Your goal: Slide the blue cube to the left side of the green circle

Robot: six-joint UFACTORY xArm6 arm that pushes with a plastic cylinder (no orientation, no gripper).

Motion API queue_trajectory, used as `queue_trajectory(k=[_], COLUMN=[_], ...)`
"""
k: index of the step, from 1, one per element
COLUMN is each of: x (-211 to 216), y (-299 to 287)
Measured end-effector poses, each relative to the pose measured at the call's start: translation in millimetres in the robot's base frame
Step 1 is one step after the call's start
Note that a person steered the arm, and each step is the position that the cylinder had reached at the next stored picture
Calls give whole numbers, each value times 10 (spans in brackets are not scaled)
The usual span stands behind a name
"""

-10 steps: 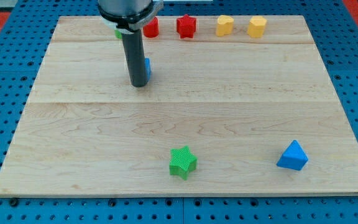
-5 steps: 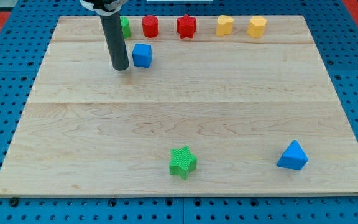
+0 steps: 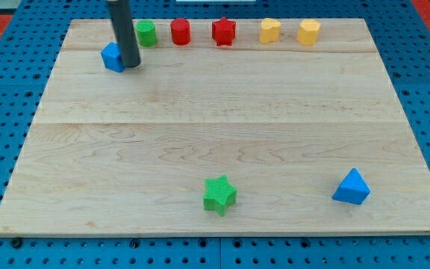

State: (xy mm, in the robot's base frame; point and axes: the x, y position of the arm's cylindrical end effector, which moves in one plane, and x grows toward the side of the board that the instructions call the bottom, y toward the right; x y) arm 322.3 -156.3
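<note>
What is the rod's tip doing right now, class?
My tip: no gripper, holds nothing; it sits against the blue cube's right side, below-left of the green circle.

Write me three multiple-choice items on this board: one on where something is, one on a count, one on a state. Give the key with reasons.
1. Where is the blue cube?
A. at the view's left of, and slightly below, the green cylinder
B. beside the green star
C. at the view's right edge

2. How many yellow blocks are on the wooden board?
A. one
B. two
C. three

3. My tip is:
A. against the blue cube's right side
B. over the blue pyramid
C. out of sight

Key: A, the cube sits left of the green cylinder; B, two yellow blocks show in the top row; A, the rod's end meets the cube.
</note>
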Motion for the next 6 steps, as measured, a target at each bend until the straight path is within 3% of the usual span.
queue_trajectory(k=[4,6], x=[-78,-500], y=[-917,-468])
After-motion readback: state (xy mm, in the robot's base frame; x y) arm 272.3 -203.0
